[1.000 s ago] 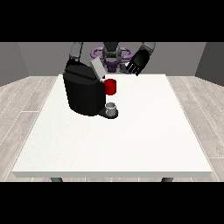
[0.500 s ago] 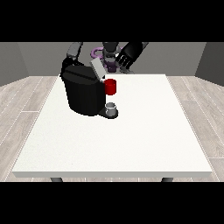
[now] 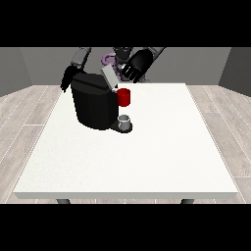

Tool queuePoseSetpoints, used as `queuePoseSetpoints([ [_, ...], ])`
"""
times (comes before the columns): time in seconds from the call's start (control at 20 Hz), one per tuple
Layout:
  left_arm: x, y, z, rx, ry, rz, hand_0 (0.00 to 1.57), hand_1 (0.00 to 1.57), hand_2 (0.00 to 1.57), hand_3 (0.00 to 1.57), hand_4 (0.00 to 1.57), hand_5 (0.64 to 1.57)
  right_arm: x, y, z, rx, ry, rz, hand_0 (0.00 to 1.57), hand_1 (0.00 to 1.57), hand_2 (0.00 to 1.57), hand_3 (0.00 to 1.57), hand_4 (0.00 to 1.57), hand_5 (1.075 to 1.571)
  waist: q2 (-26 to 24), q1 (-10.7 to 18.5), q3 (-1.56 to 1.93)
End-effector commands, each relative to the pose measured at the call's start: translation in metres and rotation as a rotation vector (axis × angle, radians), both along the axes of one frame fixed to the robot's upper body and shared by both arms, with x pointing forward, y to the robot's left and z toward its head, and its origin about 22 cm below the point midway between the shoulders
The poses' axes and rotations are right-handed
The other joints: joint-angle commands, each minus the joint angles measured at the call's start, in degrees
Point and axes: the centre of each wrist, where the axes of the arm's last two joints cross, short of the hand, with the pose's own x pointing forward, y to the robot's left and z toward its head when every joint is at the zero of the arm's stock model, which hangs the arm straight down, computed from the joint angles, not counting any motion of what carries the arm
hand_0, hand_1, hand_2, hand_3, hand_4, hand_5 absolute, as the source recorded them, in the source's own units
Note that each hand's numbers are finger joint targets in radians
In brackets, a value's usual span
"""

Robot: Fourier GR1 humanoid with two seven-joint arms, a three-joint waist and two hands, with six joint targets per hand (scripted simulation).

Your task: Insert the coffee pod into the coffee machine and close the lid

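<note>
A black coffee machine [image 3: 93, 105] stands on the white table [image 3: 147, 147] at the back left. Its grey lid [image 3: 110, 77] is tilted up at the machine's top right. A red part [image 3: 124, 97] juts from the machine's front above a small grey cup [image 3: 125, 120] on the drip base. The hand at the view's right [image 3: 132, 67] hovers just right of the raised lid, its fingers close to the lid's upper edge. The hand at the view's left [image 3: 67, 78] hangs just left of the machine's left top corner, mostly in view. I cannot make out a coffee pod.
The robot's torso [image 3: 120, 54] rises behind the table's far edge. The table's front and right areas stretch out bare and white. Wooden floor surrounds the table.
The hand at the view's right has swung leftwards from beside the robot's body to the raised lid. The machine and cup have stayed in place.
</note>
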Motion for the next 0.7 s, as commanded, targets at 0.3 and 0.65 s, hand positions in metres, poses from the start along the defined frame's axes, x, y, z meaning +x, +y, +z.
queuePoseSetpoints([
  [0.3,0.004,-0.01,0.002,0.025,0.016,-0.013,1.19,1.19,1.26,1.22,0.46,1.571,0.005,-0.003,0.008,0.011,-0.025,-0.023,0.0,0.0,0.0,0.0,0.0,1.571,2.13,-0.16,0.02],
  [0.65,0.006,-0.01,0.01,0.008,-0.012,-0.006,1.25,1.25,1.29,1.22,0.43,1.571,0.023,0.002,0.047,0.015,-0.04,-0.017,0.0,0.0,0.0,0.0,0.15,1.571,4.31,-0.72,-0.01],
])
